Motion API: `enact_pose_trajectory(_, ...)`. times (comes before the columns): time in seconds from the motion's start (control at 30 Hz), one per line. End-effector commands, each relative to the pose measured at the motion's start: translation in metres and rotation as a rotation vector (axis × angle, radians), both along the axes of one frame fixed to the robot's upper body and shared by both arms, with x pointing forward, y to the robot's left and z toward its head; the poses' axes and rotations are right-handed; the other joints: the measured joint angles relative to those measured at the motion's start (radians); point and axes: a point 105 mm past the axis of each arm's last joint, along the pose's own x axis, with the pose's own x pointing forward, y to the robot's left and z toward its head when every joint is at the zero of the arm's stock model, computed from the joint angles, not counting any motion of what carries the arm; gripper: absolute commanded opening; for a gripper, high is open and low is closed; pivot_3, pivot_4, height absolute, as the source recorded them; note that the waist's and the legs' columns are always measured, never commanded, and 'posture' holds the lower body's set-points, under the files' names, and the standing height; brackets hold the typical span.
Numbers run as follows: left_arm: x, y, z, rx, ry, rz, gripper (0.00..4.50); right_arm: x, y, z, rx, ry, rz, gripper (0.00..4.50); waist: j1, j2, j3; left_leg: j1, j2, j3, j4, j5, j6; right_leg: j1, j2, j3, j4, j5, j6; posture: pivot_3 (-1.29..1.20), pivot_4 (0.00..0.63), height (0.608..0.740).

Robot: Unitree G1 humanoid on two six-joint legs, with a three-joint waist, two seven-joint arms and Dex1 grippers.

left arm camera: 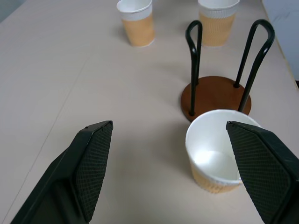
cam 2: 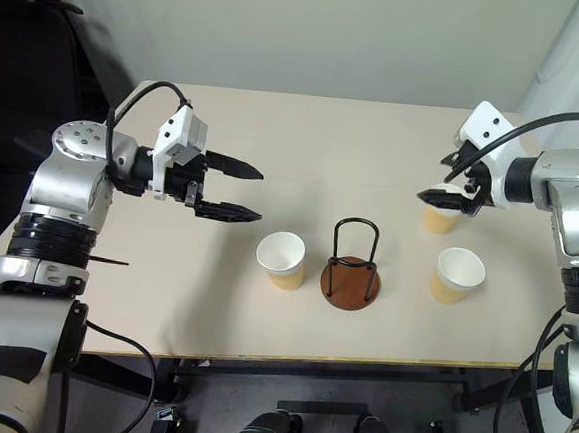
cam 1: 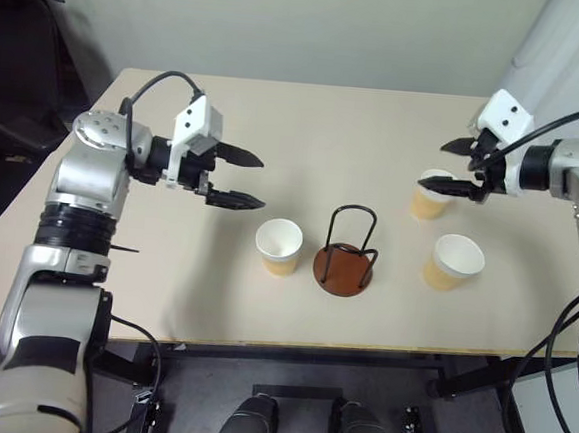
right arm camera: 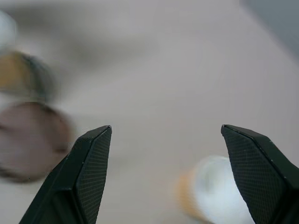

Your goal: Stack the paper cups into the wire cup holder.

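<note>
The wide pale beige rectangular table (cam 1: 308, 108) filled the middle of the head views. At left frame the left gripper (cam 1: 244, 180) hovered with both black fingers spread wide and nothing between them, aimed toward the centre. At right frame the right gripper (cam 1: 450, 167) hung with its fingers likewise parted and empty, above the far cup.

The wire cup holder (cam 1: 347, 253), a round reddish-brown disc with two upright black wire loops, stood at lower centre and held no cup. Three tan tapered paper cups with white rims stood upright on the table: the near-left cup (cam 1: 278, 247) just left of the holder, the near-right cup (cam 1: 454, 262) apart to its right, and the far cup (cam 1: 432, 196) above that one, partly behind the right gripper's fingertips.

Judged from this layout, no cup was yet stacked; the step in hand was the approach to a first cup. The next move likely called for lowering one open claw around a cup's wall, closing gently, then lifting it over the loops.

The right wrist view was smeared; holder and cups there were hard to make out. Whether the right fingers touched the far cup could not be told.
</note>
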Motion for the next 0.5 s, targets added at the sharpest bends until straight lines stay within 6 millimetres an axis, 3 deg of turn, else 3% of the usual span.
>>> enact_pose_trajectory(0.03,-0.001,-0.003,0.017,-0.014,-0.051,-0.015,4.17,0.013,-0.002,0.002,-0.125,-0.116,0.006,3.79,-0.001,0.0,0.0,0.0,0.0,0.0,0.0,0.0,0.0,0.0,0.0,0.0,0.0,0.0,0.0,0.0,0.15,0.74)
enact_pose_trajectory(0.27,-0.004,-0.001,0.019,-0.024,-0.044,-0.004,4.17,0.026,-0.005,-0.036,-0.327,-0.049,0.083,3.79,0.0,0.0,0.0,-0.001,0.0,0.0,0.0,0.0,0.0,0.0,0.0,0.0,-0.002,0.002,0.003,0.0,0.15,0.74)
enact_pose_trajectory(0.5,-0.005,-0.001,0.018,-0.026,-0.034,0.002,4.17,0.037,-0.012,-0.049,-0.43,-0.027,0.097,3.79,0.001,0.0,0.0,-0.002,0.0,0.0,-0.001,-0.001,0.001,0.0,0.0,0.0,-0.004,0.004,0.002,0.0,0.15,0.74)
